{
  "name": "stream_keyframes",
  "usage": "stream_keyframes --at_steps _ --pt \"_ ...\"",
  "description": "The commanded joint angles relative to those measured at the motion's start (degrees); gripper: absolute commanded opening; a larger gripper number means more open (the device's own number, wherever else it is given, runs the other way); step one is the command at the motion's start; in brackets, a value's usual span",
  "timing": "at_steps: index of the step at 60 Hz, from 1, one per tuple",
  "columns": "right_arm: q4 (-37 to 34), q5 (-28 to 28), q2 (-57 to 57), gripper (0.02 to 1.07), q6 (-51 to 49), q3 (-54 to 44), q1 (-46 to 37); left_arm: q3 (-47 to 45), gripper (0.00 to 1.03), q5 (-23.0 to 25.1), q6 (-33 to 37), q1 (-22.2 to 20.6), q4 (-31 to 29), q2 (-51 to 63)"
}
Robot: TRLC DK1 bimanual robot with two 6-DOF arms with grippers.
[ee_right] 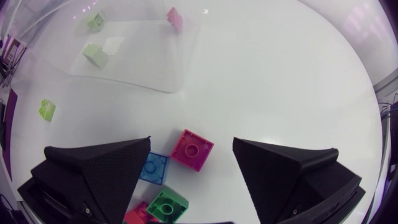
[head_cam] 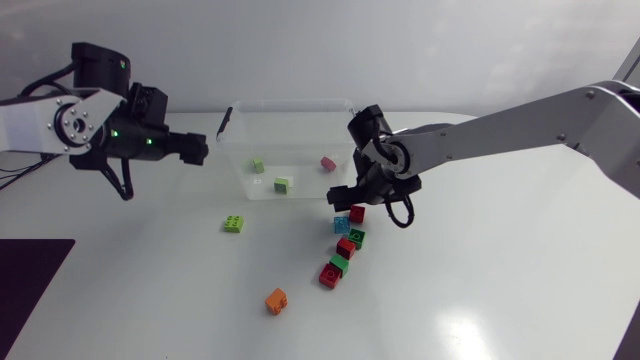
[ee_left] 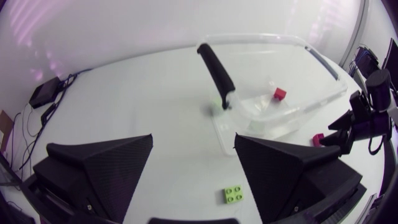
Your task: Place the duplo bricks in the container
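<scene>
Red is your target: the red brick [ee_right: 193,149] lies studs-down on the table between the fingers of your right gripper [ee_right: 192,140], which are spread wide and touch nothing, so the jaws hold nothing yet; it sits skewed to the fingers, so I judge a small wrist twist worthwhile before you descend, letting the pads meet two flat sides rather than corners; come straight down and close only once both fingers are low beside it; mind the blue brick [ee_right: 153,168] just beside it at one fingertip, and the green brick [ee_right: 166,205] further back under the wrist, since either could be pinched along; ahead of the jaws, near but apart, stands the clear container [head_cam: 285,104], with two pale green bricks [ee_right: 95,55] and a pink brick [ee_right: 175,17] inside; your left gripper [ee_left: 193,138] is likewise spread open and empty, a lime brick [ee_left: 234,195] on the table below, between its fingers.
</scene>
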Motion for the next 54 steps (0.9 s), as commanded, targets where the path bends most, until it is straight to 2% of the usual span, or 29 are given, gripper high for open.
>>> stream_keyframes --at_steps 1,11,14,22,25,29,39,54 --pt "0.11 1.03 2.72 0.92 2.74 1.43 0.11 -4.11 0.92 -1.47 -2.13 -0.21 0.97 -1.15" --pt "-1.21 1.03 5.44 0.9 4.33 3.1 -0.41 -7.8 0.92 -3.58 -2.92 -1.44 1.4 -1.15" --pt "-1.3 1.03 6.06 0.85 4.59 3.19 -0.5 -8.42 0.92 -3.76 -2.92 -1.44 1.49 -1.15" --pt "-1.12 0.94 6.67 0.53 4.85 3.19 -1.56 -9.74 0.92 -4.2 -2.92 -1.44 2.46 -0.45" --pt "-1.3 0.94 6.85 0.44 4.77 3.1 -2.0 -9.91 0.92 -4.37 -3.01 -1.44 2.81 0.34" --pt "-1.65 0.85 6.94 0.36 4.59 2.84 -2.52 -10.0 0.92 -4.46 -3.01 -1.53 3.07 1.13" --pt "-1.83 0.59 3.95 0.32 3.98 0.82 -3.67 -10.0 0.92 -4.46 -3.28 -2.59 3.43 3.15" --pt "-4.02 1.38 -10.38 0.31 0.99 -3.05 -4.11 -10.0 0.92 -4.11 -4.68 -5.13 1.23 6.23"
